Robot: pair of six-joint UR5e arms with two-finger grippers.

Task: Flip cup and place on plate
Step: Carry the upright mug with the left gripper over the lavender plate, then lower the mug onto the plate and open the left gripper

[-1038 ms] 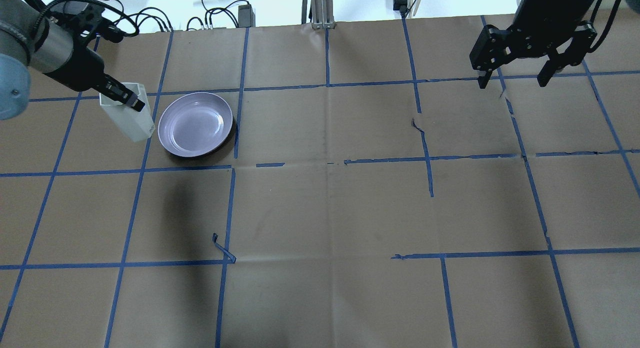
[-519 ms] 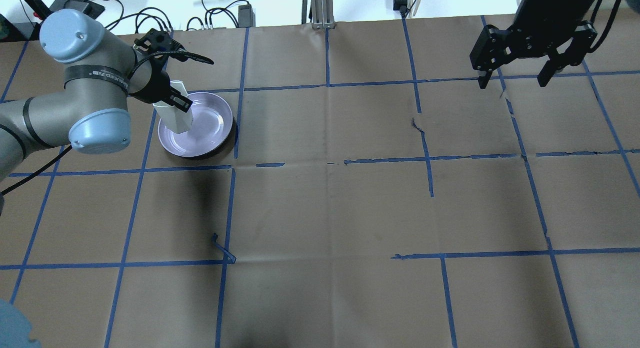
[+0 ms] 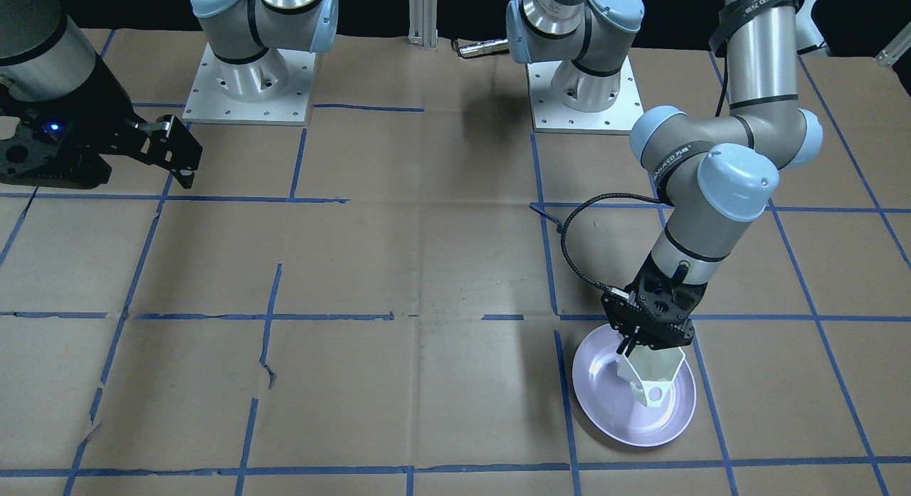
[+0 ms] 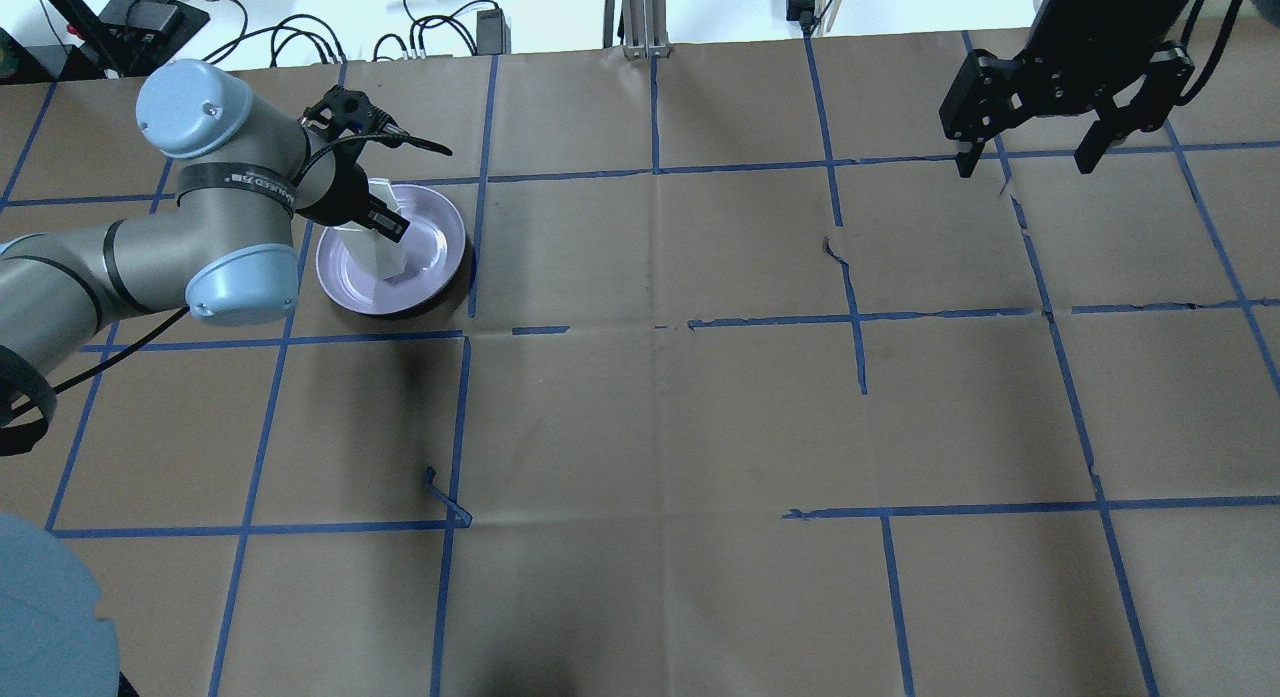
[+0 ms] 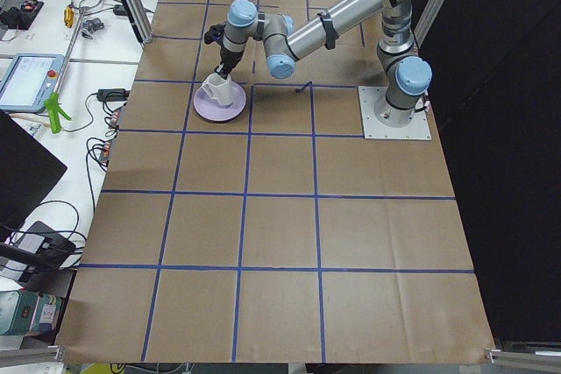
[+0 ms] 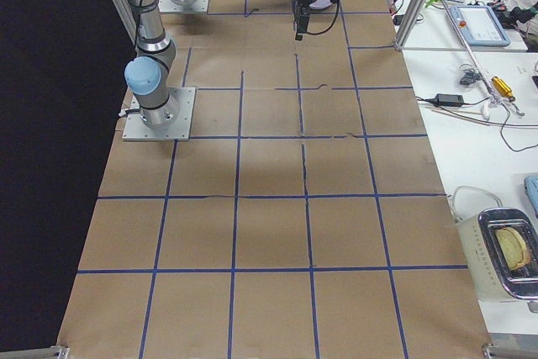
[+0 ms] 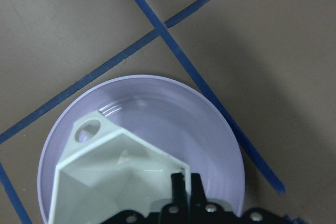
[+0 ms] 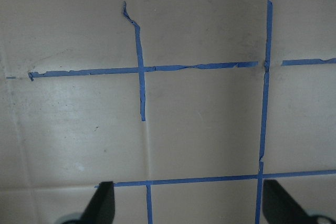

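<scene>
The white faceted cup (image 4: 375,255) is over the lavender plate (image 4: 437,239), mouth up and a little tilted. My left gripper (image 4: 388,223) is shut on the cup's wall from above. In the left wrist view the cup (image 7: 115,177) shows its open hexagonal rim, its handle points up-left, and the plate (image 7: 173,114) lies under it. In the front view the cup (image 3: 651,375) sits low in the plate (image 3: 605,386); I cannot tell whether they touch. My right gripper (image 4: 1030,162) is open and empty, high over the far right of the table.
Cables and power adapters (image 4: 490,27) lie beyond the table's far edge. A curl of loose blue tape (image 4: 447,499) sticks up left of centre. The two arm bases (image 3: 245,83) stand at the robot's side. Brown paper with blue tape lines covers the table.
My left arm carried the cup to the right, from beside the plate's left edge to over the plate, and lowered it. The right arm has not moved.
</scene>
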